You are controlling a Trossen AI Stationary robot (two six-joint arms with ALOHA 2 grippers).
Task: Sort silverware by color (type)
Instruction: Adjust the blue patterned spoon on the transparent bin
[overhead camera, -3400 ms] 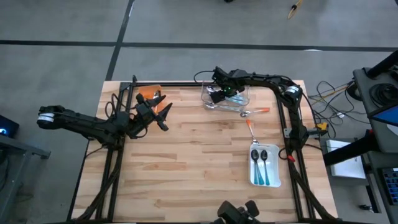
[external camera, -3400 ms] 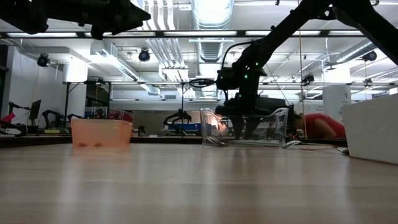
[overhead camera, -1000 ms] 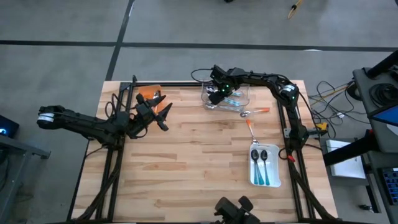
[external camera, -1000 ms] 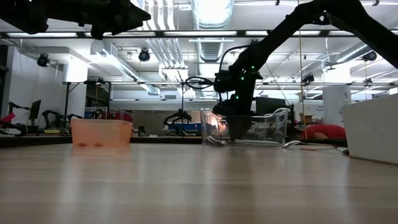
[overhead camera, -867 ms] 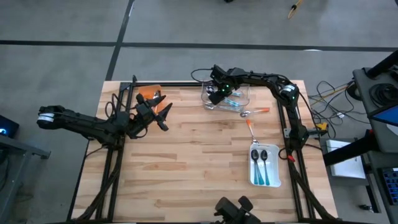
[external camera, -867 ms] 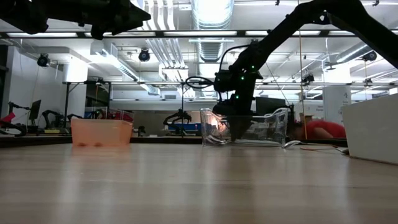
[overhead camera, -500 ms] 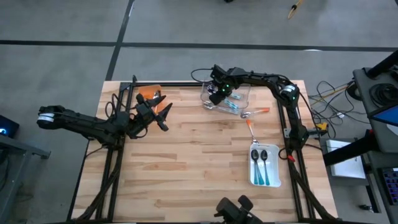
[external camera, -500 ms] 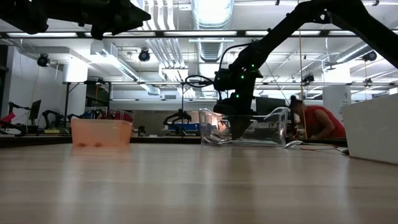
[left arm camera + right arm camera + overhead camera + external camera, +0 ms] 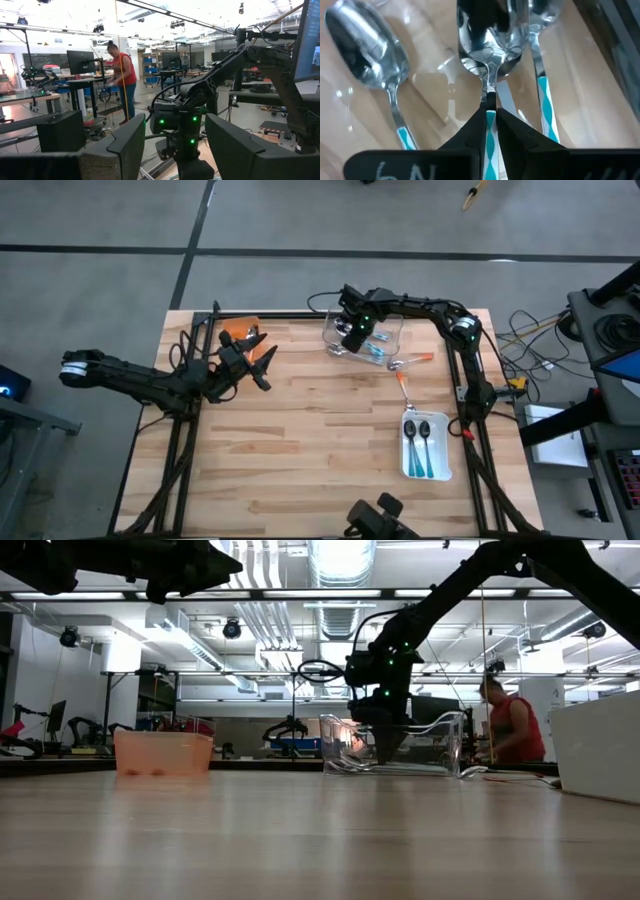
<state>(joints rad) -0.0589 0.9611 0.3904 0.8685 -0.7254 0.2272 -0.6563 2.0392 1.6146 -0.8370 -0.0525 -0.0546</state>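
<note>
The right hand (image 9: 490,125) is down in the clear tray (image 9: 390,330) near the counter's far edge, pinching a teal-handled spoon (image 9: 490,65) (two more lie alongside). The left hand (image 9: 262,360) waits part open by the orange tray (image 9: 240,328).

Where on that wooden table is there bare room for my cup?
The middle and near-left boards are bare, between the left gripper and the white tray. It is crowded around the clear tray, where the right gripper works.
</note>
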